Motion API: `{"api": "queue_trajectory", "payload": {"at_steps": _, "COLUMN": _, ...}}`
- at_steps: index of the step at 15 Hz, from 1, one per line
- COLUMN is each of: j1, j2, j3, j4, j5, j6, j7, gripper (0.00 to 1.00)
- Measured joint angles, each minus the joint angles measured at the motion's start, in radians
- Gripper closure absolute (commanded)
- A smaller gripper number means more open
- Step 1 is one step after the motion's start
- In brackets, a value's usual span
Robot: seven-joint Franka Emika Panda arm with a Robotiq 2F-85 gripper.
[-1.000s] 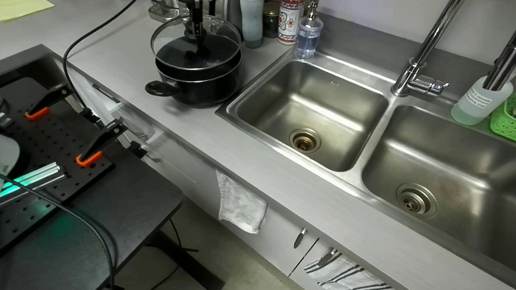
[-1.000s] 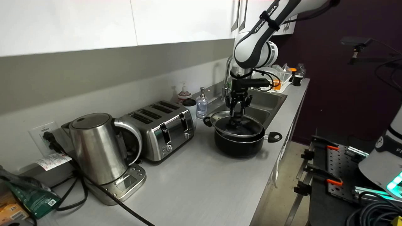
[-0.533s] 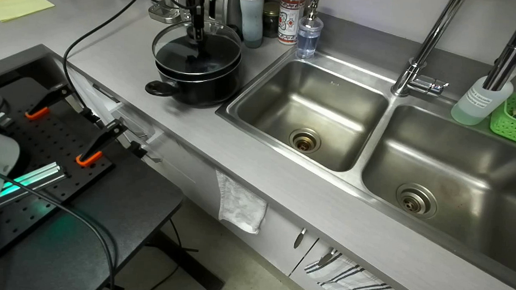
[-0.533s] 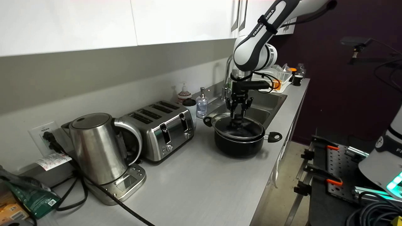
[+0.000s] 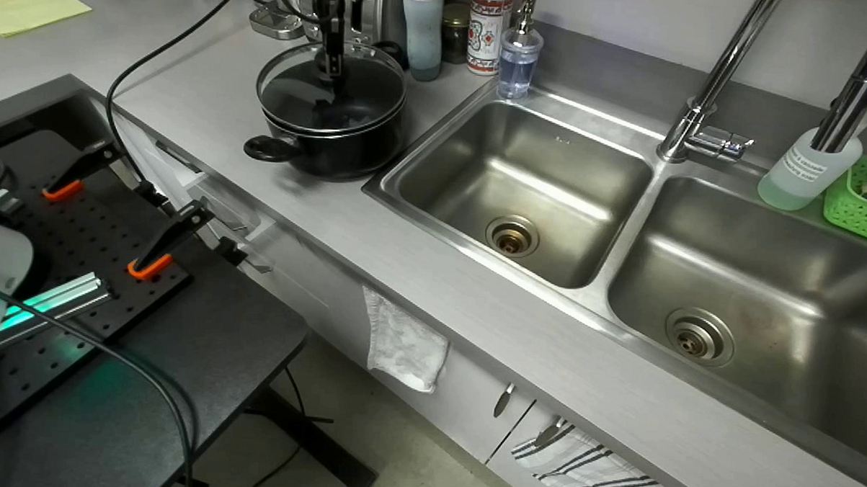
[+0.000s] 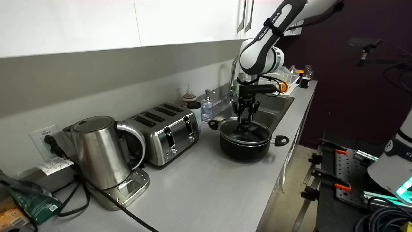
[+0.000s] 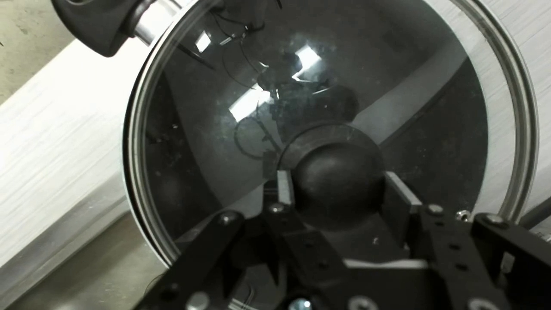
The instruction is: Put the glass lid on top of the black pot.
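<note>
The black pot [image 5: 343,155] stands on the counter beside the sink, and it shows in an exterior view [image 6: 244,152]. The glass lid [image 5: 294,98] lies level over the pot's mouth, its metal rim at the pot's rim; I cannot tell whether it rests fully. The lid shows in an exterior view [image 6: 259,135] and fills the wrist view [image 7: 413,64]. My gripper [image 6: 244,124] is above the lid's centre, its fingers on both sides of the dark knob [image 7: 338,176] in the wrist view. The pot's handle [image 7: 97,26] shows at the wrist view's upper left.
A steel toaster [image 6: 161,132] and a kettle [image 6: 96,154] stand along the wall. A tumbler [image 5: 423,38] and a soap dispenser [image 5: 519,59] stand behind the pot. The double sink [image 5: 629,207] with its faucet [image 5: 697,123] is beside the pot.
My gripper and the lid have moved down together, and the gap between the lid and the pot's rim has closed or nearly closed. The pot has not moved.
</note>
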Motion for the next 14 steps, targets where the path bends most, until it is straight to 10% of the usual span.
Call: {"api": "queue_trajectory", "payload": {"at_steps": 14, "j1": -0.008, "j2": 0.01, "j3": -0.003, "j4": 0.0, "j5": 0.002, "j6": 0.0, "j7": 0.0, "gripper": 0.73}}
